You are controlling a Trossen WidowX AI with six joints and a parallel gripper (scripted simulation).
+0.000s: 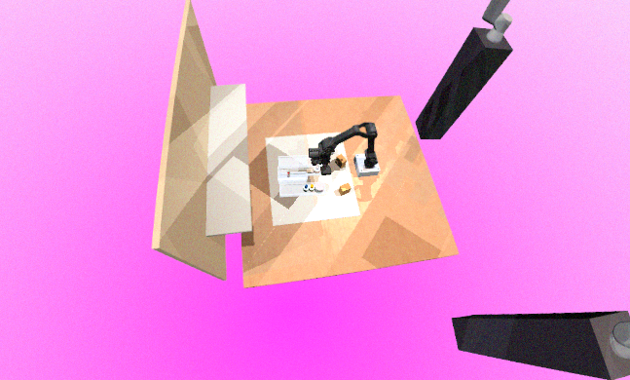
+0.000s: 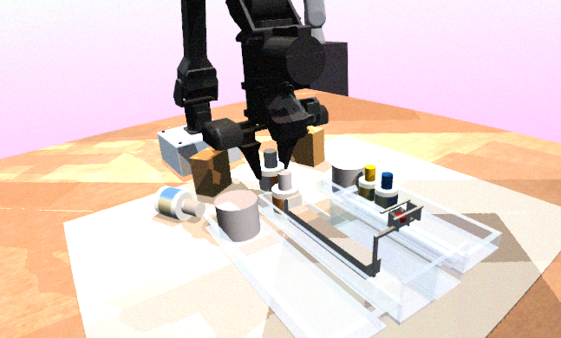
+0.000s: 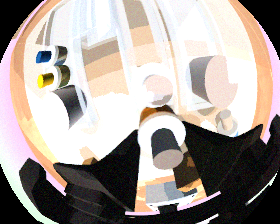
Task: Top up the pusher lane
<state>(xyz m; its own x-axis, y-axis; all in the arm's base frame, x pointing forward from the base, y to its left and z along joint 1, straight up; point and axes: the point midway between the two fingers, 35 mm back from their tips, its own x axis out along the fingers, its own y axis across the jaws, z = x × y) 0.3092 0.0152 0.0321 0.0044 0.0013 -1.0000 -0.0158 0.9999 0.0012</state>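
A black six-joint arm point(image 1: 352, 133) point(image 2: 197, 39) has smooth, slender links and chunky angular joint housings, one with a broad round cap point(image 2: 306, 60). Its end effector point(image 1: 324, 171) point(image 2: 273, 172) point(image 3: 160, 129) is black too, with tapering, wedge-like fingers. The base box point(image 1: 367, 171) point(image 2: 171, 152) is pale grey-white with small dark dots on top.

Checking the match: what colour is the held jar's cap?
Dark grey; best in wrist view.
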